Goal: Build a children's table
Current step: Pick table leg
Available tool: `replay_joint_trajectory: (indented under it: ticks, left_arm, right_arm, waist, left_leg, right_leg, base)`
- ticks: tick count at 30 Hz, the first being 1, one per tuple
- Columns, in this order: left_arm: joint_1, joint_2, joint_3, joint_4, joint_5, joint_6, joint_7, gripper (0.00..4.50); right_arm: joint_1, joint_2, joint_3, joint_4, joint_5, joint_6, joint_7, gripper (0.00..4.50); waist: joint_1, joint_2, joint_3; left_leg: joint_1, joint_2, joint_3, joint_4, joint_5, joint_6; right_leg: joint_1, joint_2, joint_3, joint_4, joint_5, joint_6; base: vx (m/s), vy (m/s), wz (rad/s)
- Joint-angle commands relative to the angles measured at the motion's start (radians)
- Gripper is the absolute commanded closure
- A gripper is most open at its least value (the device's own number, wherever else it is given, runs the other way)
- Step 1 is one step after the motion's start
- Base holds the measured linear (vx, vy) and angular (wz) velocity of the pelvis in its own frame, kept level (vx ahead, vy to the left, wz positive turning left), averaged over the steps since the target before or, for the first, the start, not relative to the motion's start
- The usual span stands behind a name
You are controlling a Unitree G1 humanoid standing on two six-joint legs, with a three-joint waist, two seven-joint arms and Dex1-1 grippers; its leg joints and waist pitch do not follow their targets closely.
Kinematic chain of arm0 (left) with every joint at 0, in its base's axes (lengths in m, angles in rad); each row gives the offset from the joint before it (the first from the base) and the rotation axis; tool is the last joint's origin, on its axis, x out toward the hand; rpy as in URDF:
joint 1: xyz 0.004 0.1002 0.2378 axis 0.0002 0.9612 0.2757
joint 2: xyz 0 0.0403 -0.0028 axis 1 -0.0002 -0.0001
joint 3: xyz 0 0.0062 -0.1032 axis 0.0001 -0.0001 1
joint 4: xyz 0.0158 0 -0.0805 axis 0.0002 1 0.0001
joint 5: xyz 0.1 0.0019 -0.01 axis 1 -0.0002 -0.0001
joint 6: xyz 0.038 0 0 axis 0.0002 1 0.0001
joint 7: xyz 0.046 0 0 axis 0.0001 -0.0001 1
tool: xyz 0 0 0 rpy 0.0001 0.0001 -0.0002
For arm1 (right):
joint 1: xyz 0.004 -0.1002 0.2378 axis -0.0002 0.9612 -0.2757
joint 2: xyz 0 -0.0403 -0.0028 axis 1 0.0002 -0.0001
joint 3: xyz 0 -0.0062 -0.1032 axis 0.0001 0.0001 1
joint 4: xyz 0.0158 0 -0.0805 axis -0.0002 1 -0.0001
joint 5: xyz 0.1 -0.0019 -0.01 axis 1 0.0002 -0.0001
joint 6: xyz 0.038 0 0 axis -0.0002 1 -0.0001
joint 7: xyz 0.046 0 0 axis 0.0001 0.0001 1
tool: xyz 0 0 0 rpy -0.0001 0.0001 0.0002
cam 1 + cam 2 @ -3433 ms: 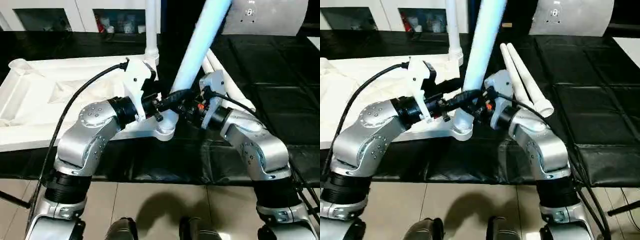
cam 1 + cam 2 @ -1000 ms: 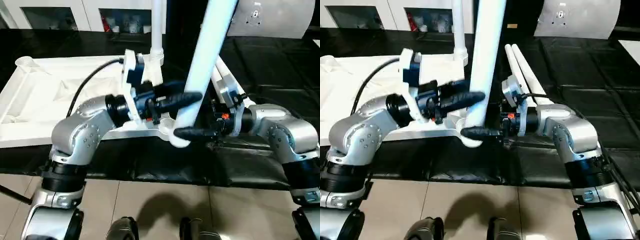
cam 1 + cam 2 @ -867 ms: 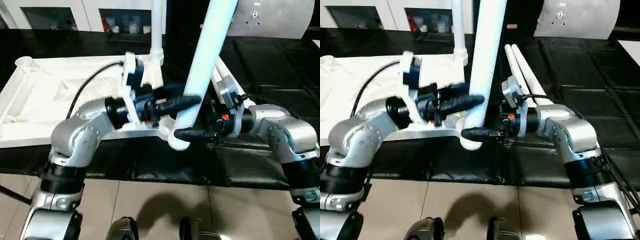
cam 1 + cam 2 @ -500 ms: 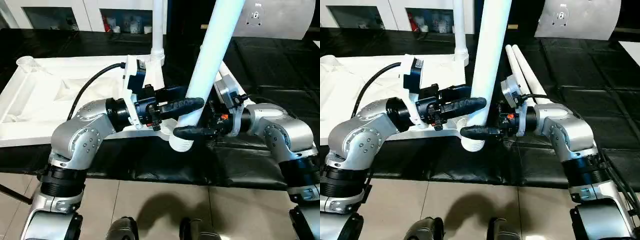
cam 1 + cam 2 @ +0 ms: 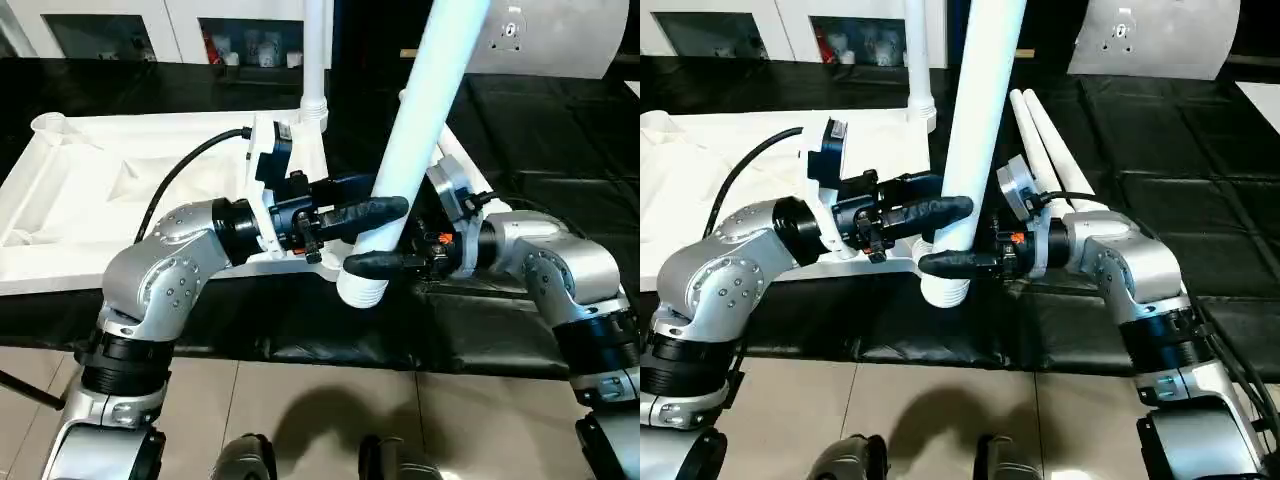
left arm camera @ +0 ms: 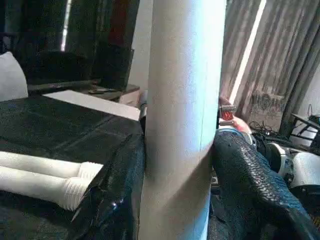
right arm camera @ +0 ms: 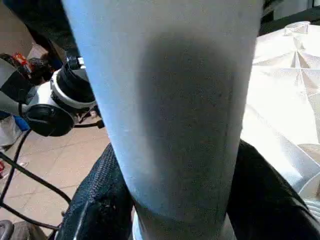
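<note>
Between the two grippers, a long white leg [image 5: 415, 150] stands nearly upright, leaning a little toward the robot's right as it rises. The left gripper [image 5: 372, 210] reaches in from the robot's left and has its black fingers [image 6: 117, 200] pressed against both sides of the leg, gripping it a short way above the ribbed lower end [image 5: 361, 287]. Just below it, the right gripper [image 5: 372, 264] comes in from the opposite side with its fingers [image 7: 97, 200] wrapped around the same leg, close to that ribbed end.

Behind the left gripper lies the white table top [image 5: 100, 200], upside down on the black work surface [image 5: 560, 130], its ribbed underside facing up. At its far corner, beyond the left gripper, another leg [image 5: 316, 60] stands upright in a corner socket. Beyond the right gripper, two spare legs [image 5: 1045, 140] lie side by side on the black surface, touching each other, just beside the table top's edge.
</note>
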Motion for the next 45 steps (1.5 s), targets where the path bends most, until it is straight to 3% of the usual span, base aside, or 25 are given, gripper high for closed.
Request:
replay_joint_trajectory:
  ticks: [1,13,16,23,26,27,28,29,33,35,38,41,42,43,45]
  left_arm:
    - [0.002,0.007,-0.001,-0.028,-0.002,-0.006,-0.005,2.65]
    - [0.002,0.014,0.006,-0.018,-0.004,0.02,0.019,2.65]
    - [0.004,0.018,0.012,-0.017,-0.016,0.031,0.015,1.95]
    - [0.015,0.029,0.022,-0.017,-0.031,0.041,0.003,1.32]
    - [0.02,0.012,0.049,-0.026,-0.073,0.047,0.006,1.08]
    - [0.017,-0.014,0.083,-0.019,-0.096,0.031,0.034,1.04]
    - [0.008,-0.045,0.131,-0.002,-0.131,0.022,0.079,0.98]
    - [-0.012,-0.085,0.207,0.036,-0.172,0.004,0.157,0.9]
    - [-0.036,-0.102,0.264,0.095,-0.127,-0.056,0.261,0.71]
    - [-0.04,-0.096,0.254,0.111,-0.083,-0.058,0.3,0.68]
    - [-0.046,-0.101,0.235,0.119,-0.034,-0.05,0.354,0.68]
    - [-0.038,-0.083,0.169,0.101,0.036,-0.053,0.342,0.68]
    - [-0.028,-0.07,0.107,0.082,0.078,-0.065,0.322,0.68]
    - [-0.021,-0.065,0.054,0.057,0.092,-0.075,0.298,0.68]
    - [-0.021,-0.066,0.029,0.028,0.085,-0.073,0.279,0.68]
  right_arm:
    - [-0.014,0.001,-0.001,0.001,0.018,0.013,0.019,2.46]
    - [-0.014,0.005,-0.006,0.002,0.014,0.018,0.02,2.51]
    - [-0.015,0.005,-0.007,0.005,0.012,0.016,0.019,2.52]
    - [-0.01,0.008,-0.011,0.007,0.008,0.01,0.012,2.58]
    - [-0.001,0.012,-0.017,0.002,0.005,0.002,-0.004,2.58]
    - [0.002,0.019,-0.025,0.001,-0.003,-0.012,-0.026,2.58]
    - [0.006,0.028,-0.034,-0.005,-0.008,-0.025,-0.051,2.58]
    - [0.016,0.05,-0.049,-0.023,-0.027,-0.052,-0.118,2.58]
    - [0.044,0.098,-0.065,-0.078,-0.061,-0.093,-0.242,2.58]
    - [0.057,0.12,-0.059,-0.1,-0.087,-0.11,-0.296,2.58]
    - [0.069,0.143,-0.048,-0.117,-0.118,-0.13,-0.353,2.58]
    - [0.073,0.16,-0.041,-0.124,-0.14,-0.144,-0.389,2.58]
    - [0.074,0.176,-0.031,-0.124,-0.166,-0.152,-0.431,2.58]
    - [0.075,0.193,-0.016,-0.119,-0.208,-0.168,-0.488,2.58]
    - [0.072,0.203,-0.006,-0.105,-0.244,-0.187,-0.532,2.58]
  waist:
    - [0.0,-0.014,-0.111]
    - [0.0,-0.014,-0.109]
    - [0.0,-0.014,-0.109]
    - [0.001,-0.01,-0.11]
    - [0.001,-0.01,-0.11]
    - [0.002,-0.004,-0.11]
    - [0.001,-0.008,-0.11]
    - [0.002,-0.005,-0.111]
    - [-0.001,-0.01,-0.11]
    - [-0.004,-0.005,-0.112]
    - [-0.003,0.0,-0.111]
    - [-0.001,0.001,-0.111]
    - [0.0,0.004,-0.11]
    - [0.001,0.008,-0.107]
    - [-0.002,0.006,-0.109]
  left_leg:
    - [0.02,0.019,-0.002,-0.055,-0.191,0.063]
    - [0.02,0.019,-0.002,-0.055,-0.195,0.062]
    - [0.019,0.017,-0.002,-0.055,-0.192,0.063]
    - [0.021,0.019,-0.003,-0.056,-0.197,0.059]
    - [0.021,0.018,-0.002,-0.056,-0.197,0.057]
    - [0.021,0.018,-0.003,-0.055,-0.201,0.056]
    - [0.019,0.017,-0.001,-0.054,-0.203,0.053]
    - [0.019,0.017,-0.001,-0.053,-0.2,0.047]
    - [0.02,0.013,-0.004,-0.054,-0.211,0.046]
    - [0.023,0.013,-0.005,-0.056,-0.213,0.042]
    - [0.022,0.017,-0.007,-0.058,-0.21,0.043]
    - [0.027,0.019,-0.007,-0.06,-0.22,0.044]
    - [0.026,0.019,-0.008,-0.061,-0.221,0.044]
    - [0.024,0.021,-0.011,-0.064,-0.221,0.036]
    - [0.023,0.02,-0.009,-0.063,-0.227,0.024]
  right_leg:
    - [0.07,-0.057,0.037,-0.084,-0.394,-0.158]
    - [0.07,-0.057,0.038,-0.084,-0.39,-0.162]
    - [0.07,-0.057,0.037,-0.084,-0.391,-0.162]
    - [0.069,-0.057,0.037,-0.084,-0.385,-0.166]
    - [0.07,-0.056,0.037,-0.083,-0.374,-0.175]
    - [0.07,-0.057,0.037,-0.082,-0.377,-0.176]
    - [0.071,-0.058,0.037,-0.086,-0.379,-0.177]
    - [0.071,-0.057,0.036,-0.083,-0.367,-0.185]
    - [0.07,-0.053,0.032,-0.089,-0.404,-0.145]
    - [0.067,-0.052,0.031,-0.09,-0.422,-0.12]
    - [0.065,-0.053,0.033,-0.088,-0.4,-0.125]
    - [0.063,-0.055,0.035,-0.088,-0.394,-0.133]
    - [0.062,-0.056,0.036,-0.088,-0.393,-0.134]
    - [0.061,-0.058,0.036,-0.087,-0.391,-0.136]
    - [0.064,-0.06,0.037,-0.085,-0.38,-0.144]
  base:
    - [0.0,0.0,0.0]
    - [0.0,0.0,0.0]
    - [0.0,0.0,0.0]
    - [0.0,0.0,0.0]
    - [0.0,0.0,0.0]
    - [0.0,0.0,0.0]
    - [0.0,0.0,0.0]
    - [0.0,0.0,0.0]
    - [0.0,0.0,0.0]
    - [0.0,0.0,0.0]
    - [0.0,0.0,0.0]
    - [0.0,0.0,0.0]
    - [0.0,0.0,0.0]
    - [0.0,0.0,0.0]
    - [0.0,0.0,0.0]
